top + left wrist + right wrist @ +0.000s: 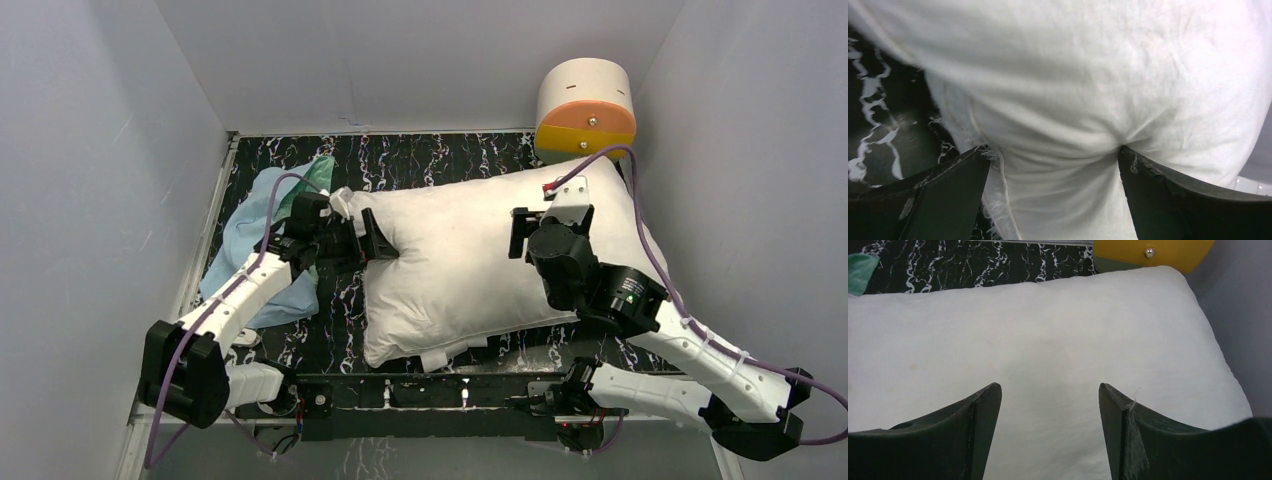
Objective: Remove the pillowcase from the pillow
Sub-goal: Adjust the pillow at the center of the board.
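Marbled table [440,160]: pillow [460,265] lies bare, pillowcase [245,215] heaped beside, removal apparently done; left gripper [1053,150], right gripper [1049,386] gape, gripping nothing; grasping the pillow seems next.

Left arm [240,290] and right arm [690,345] forward, left wrist low, right wrist high — jaws wide apart on both.

1. No text, brand, number or sign can be read in any of the three views.
2. Pillow [470,260]: a small white tag [438,360] sits at its near edge; any print on it is too small to make out.
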You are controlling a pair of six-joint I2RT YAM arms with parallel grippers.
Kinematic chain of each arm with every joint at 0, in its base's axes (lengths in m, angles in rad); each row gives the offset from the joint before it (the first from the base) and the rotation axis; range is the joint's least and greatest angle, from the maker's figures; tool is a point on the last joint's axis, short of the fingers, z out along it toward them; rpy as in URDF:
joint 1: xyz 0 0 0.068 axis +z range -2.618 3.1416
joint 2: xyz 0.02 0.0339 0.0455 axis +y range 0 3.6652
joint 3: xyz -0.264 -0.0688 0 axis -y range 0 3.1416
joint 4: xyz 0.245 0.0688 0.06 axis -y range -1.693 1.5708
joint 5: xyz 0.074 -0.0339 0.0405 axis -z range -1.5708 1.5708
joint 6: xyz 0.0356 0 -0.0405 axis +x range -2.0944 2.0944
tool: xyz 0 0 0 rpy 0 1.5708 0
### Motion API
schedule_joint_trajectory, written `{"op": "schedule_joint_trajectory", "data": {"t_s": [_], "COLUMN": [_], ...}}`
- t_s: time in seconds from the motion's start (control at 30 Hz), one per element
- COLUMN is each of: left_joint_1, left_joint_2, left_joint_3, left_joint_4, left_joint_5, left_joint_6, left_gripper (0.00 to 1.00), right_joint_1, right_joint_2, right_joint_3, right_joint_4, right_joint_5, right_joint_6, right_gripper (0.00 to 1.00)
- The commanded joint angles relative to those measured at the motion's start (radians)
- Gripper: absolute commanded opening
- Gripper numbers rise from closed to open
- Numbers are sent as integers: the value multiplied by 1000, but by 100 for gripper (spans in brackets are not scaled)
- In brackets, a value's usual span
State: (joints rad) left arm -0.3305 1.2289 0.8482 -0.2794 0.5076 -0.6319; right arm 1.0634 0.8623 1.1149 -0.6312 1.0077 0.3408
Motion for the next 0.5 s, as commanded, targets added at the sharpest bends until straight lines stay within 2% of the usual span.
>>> {"op": "schedule_joint_trajectory", "data": {"t_s": [0.0,0.03,0.13,0.17,0.2,0.23,0.3,0.4,0.47], "left_joint_1": [-96,-110,-115,-114,-114,-114,-114,-112,-99], "left_joint_2": [68,58,-5,-11,-9,-1,20,37,23], "left_joint_3": [22,9,-70,-78,-78,-70,-45,-3,38], "left_joint_4": [96,107,170,176,179,172,148,96,54], "left_joint_5": [14,-31,-144,-169,-175,-182,-196,-253,-297], "left_joint_6": [-22,-16,-30,-31,-30,-26,-7,29,47], "left_gripper": [87,74,46,33,12,0,0,0,0], "right_joint_1": [-61,-82,-163,-194,-228,-263,-349,-472,-532], "right_joint_2": [3,23,88,104,113,116,104,72,67], "right_joint_3": [-2,-5,-11,-14,-17,-20,-36,-10,46], "right_joint_4": [-120,-124,-139,-140,-134,-118,-42,136,208], "right_joint_5": [-23,-59,-143,-150,-157,-167,-198,-183,-158], "right_joint_6": [78,63,36,32,25,9,-58,-200,-232], "right_gripper": [79,82,90,92,93,94,98,99,98]}}
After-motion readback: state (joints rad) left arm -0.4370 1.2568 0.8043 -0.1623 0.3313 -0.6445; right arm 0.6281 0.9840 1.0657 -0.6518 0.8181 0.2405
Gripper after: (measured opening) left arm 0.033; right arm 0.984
